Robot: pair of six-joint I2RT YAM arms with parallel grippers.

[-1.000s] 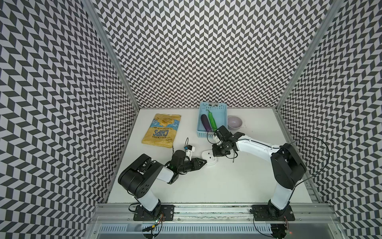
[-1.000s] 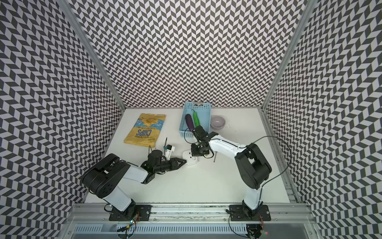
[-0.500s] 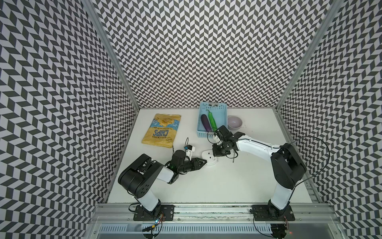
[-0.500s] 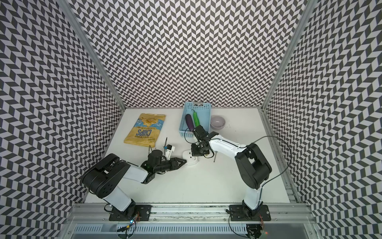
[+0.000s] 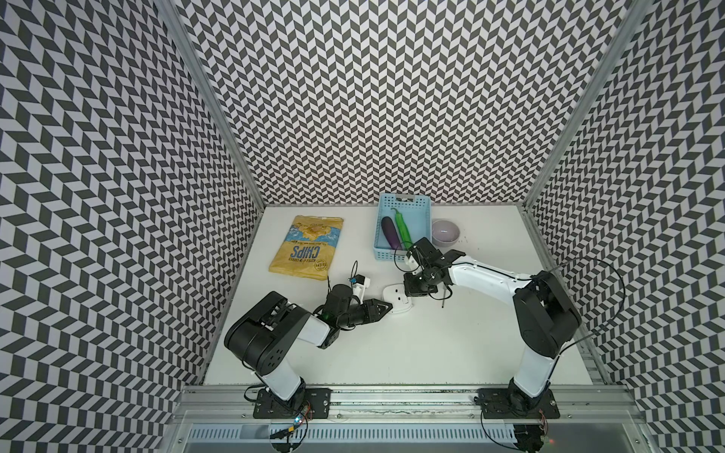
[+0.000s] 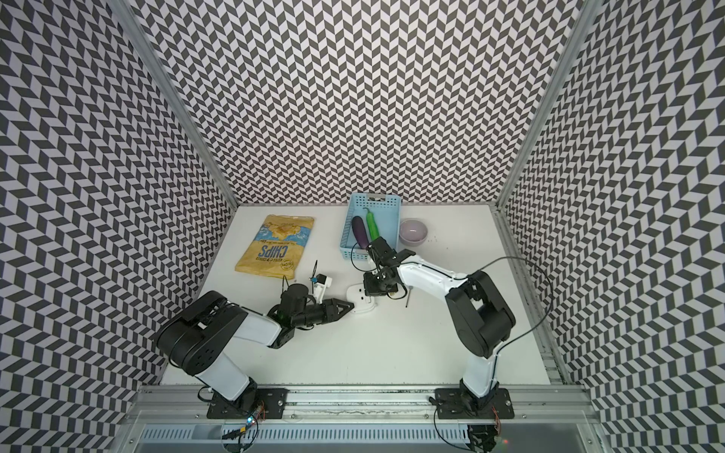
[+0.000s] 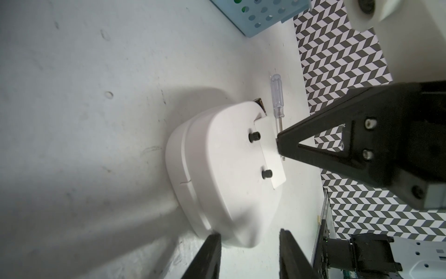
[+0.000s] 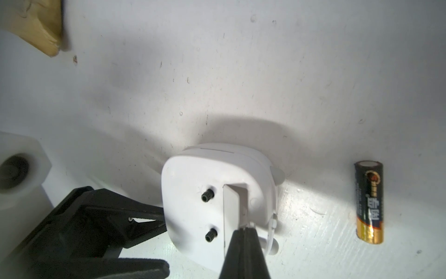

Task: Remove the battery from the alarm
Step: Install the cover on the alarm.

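Fingers (image 8: pixel 243 232) of the right arm, pressed together, touch the clock's (image 8: pixel 217 205) open back; left fingers (image 8: pixel 154 217) clamp its edge. Battery (image 8: pixel 369 203) lies on the counter (image 8: pixel 241 72) beside the clock, apparently already removed; next, withdraw.

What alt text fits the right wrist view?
A black-and-gold cylindrical battery lies on the white table, apart from the white rounded-square alarm clock lying face down. The shut right gripper touches its back cover; the left gripper clamps its edge.
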